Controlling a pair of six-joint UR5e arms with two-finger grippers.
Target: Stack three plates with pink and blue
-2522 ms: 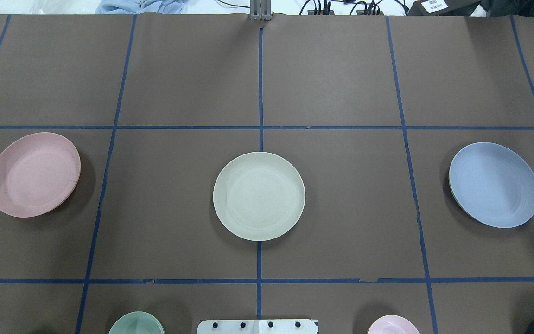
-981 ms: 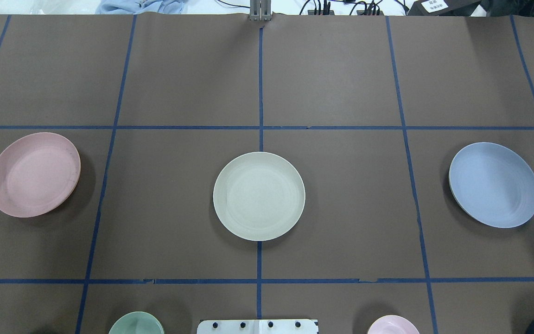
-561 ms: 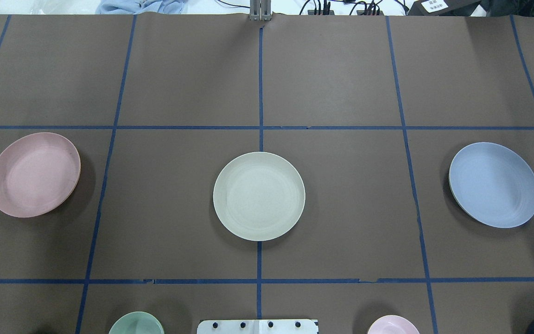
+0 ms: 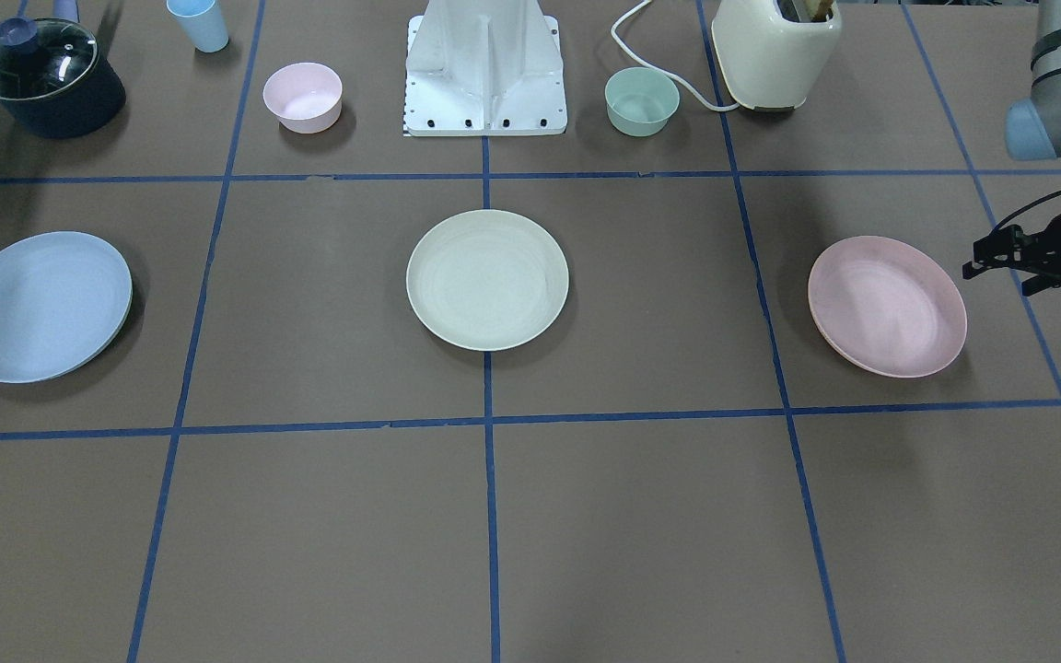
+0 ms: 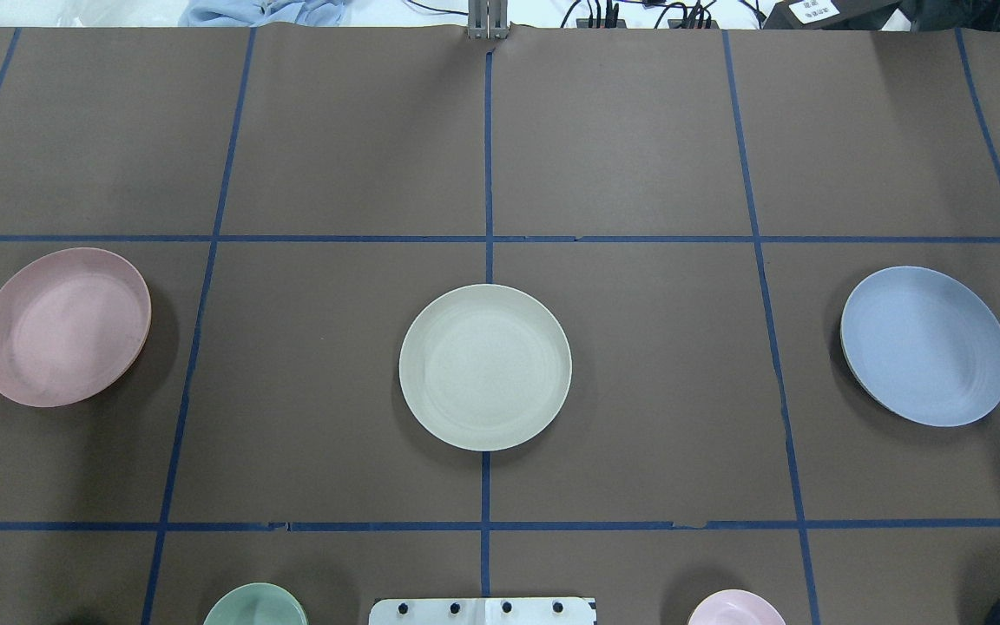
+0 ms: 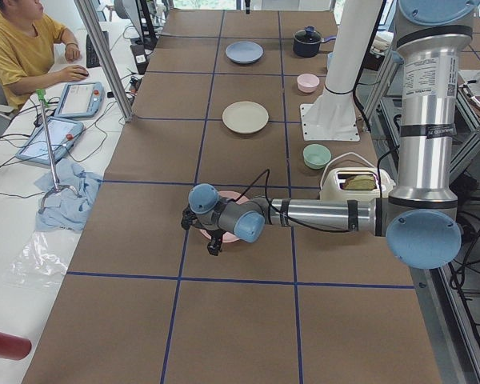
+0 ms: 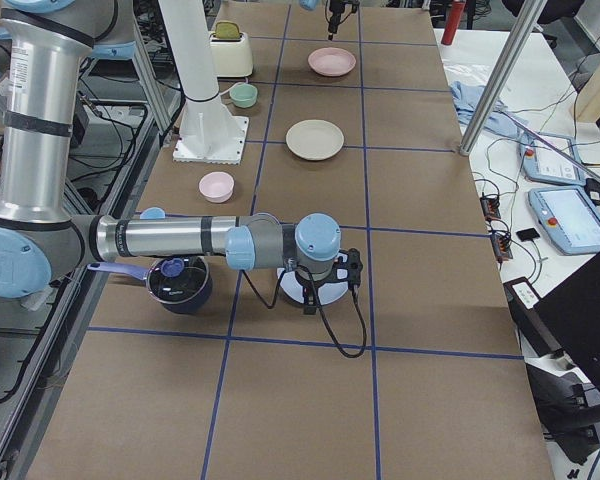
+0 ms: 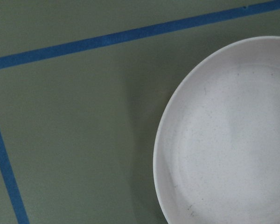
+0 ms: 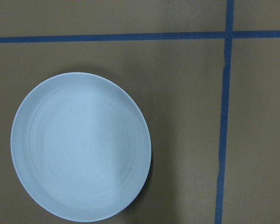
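Our left gripper is newly edging in, overhead, at nine o'clock of the pink plate; the right gripper is seemingly hovering over the blue plate. Both are spread.

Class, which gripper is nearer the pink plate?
Left. The left gripper hangs just beside the pink plate's outer edge; the right gripper is at the table's other end, by the blue plate.
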